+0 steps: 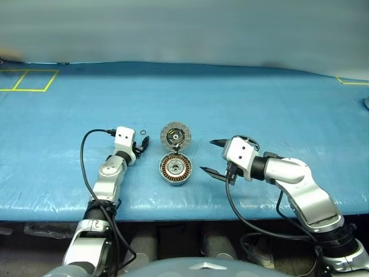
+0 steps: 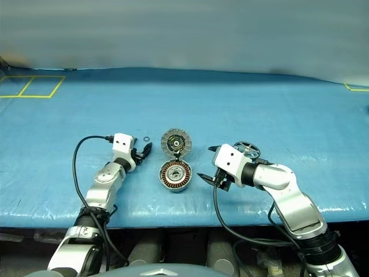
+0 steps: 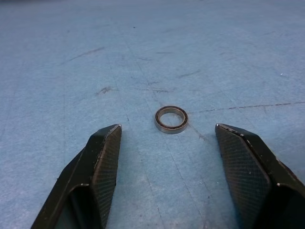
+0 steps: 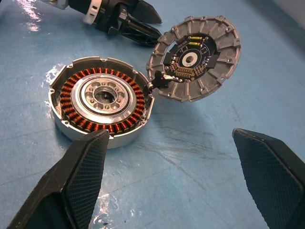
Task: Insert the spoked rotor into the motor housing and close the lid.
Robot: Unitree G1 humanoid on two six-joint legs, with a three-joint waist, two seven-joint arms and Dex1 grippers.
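spoked rotor [image 2: 247, 147] lay just behind my right fingers [image 4: 86, 167]; it seemed light and rigid, so i would pinch its rim. left fingers [image 3: 102, 157] and right stood apart, empty.

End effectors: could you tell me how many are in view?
2. The left end effector sits left of the lid, the right end effector right of the motor housing.

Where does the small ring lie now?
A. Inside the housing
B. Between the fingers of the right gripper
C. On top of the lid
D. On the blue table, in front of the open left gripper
D: the ring lies flat on the table, just ahead of the left gripper, whose jaws stand apart and do not touch it.
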